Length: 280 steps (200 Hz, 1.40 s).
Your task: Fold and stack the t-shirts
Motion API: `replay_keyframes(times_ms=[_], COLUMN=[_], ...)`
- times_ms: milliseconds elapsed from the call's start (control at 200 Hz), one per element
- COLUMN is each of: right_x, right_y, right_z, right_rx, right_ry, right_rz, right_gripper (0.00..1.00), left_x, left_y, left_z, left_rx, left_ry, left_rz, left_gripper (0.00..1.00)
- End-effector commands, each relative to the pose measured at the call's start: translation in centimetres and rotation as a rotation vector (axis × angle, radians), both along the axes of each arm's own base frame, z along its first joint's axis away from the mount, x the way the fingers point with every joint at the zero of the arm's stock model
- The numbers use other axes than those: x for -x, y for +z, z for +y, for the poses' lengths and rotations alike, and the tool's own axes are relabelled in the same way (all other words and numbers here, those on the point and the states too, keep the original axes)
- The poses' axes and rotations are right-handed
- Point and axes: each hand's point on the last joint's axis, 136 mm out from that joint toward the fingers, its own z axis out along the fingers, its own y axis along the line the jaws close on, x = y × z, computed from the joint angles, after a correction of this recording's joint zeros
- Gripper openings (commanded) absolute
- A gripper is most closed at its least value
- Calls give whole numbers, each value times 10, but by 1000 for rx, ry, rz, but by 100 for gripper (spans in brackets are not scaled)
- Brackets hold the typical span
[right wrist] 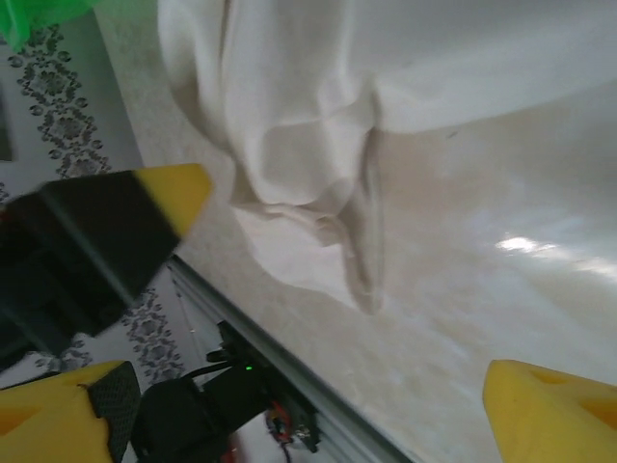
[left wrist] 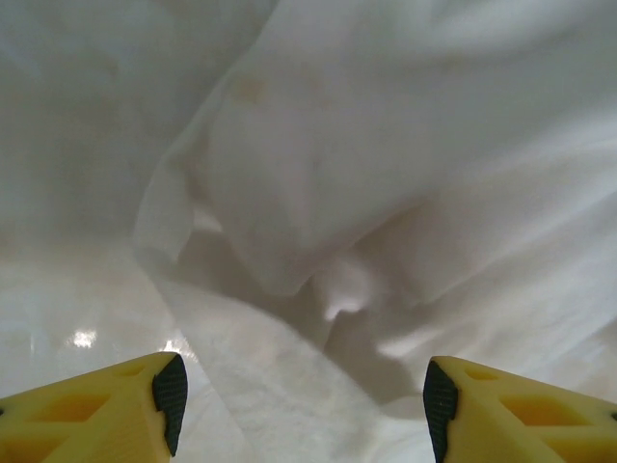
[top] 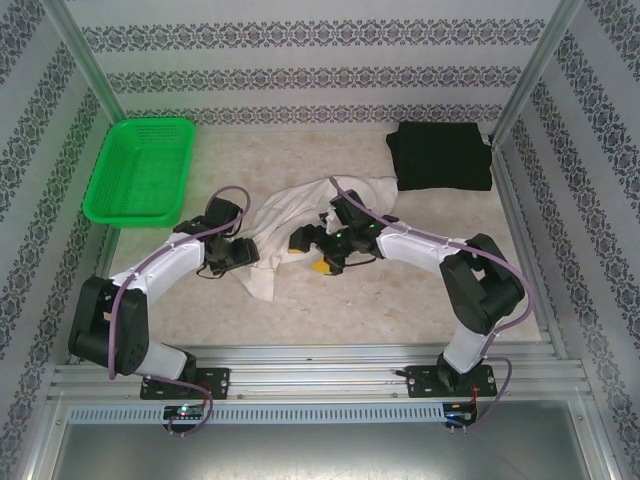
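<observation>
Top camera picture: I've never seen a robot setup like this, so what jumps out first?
A crumpled white t-shirt lies mid-table, with the open left gripper and the open right gripper close to it. A bright green mesh basket sits at the far left corner. A folded black t-shirt lies at the far right.

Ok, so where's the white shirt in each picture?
Top external: the white shirt lies crumpled at mid-table.
Left wrist: it covers the upper and right part.
Right wrist: it runs across the top, with a fold reaching down toward the middle.
Shared landmark: the beige table beneath it.
</observation>
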Motion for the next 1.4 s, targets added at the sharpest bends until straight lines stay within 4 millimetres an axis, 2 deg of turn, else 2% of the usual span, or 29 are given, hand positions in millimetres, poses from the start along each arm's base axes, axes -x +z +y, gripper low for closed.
replay_keyframes(times_ms=[0,130,250,305,400,500,704,1089,1264,1394], right_x=[3,14,15,19,27,30,31,26,20,13], right_y=[2,-19,-23,-22,-22,-30,-34,-56,-64,-64], right_z=[28,43,54,64,80,84,98,97,100,95], right_rx=[-51,-39,-56,-69,-71,-61,-55,-3,6,9], right_ry=[-44,-75,-108,-103,-82,-110,-105,-153,-169,-191], right_rz=[104,202,245,267,290,317,340,362,366,357], right_gripper=[86,70,59,59,59,60,60,56,48,47], left_x=[8,19,26,24,31,44,52,64,66,68], left_y=[-3,-7,-6,-3,-13,-22,-19,-21,-19,-17], left_z=[10,25,27,20,13,13,10,2,2,5], left_rx=[58,63,102,157,195,211,248,327,324,307], left_ry=[110,169,213,212,197,207,200,190,180,181], left_rz=[-11,-26,-76,-111,-76,-63,-81,-116,-119,-127], left_gripper=[67,67,66,66,62,56,55,44,42,41])
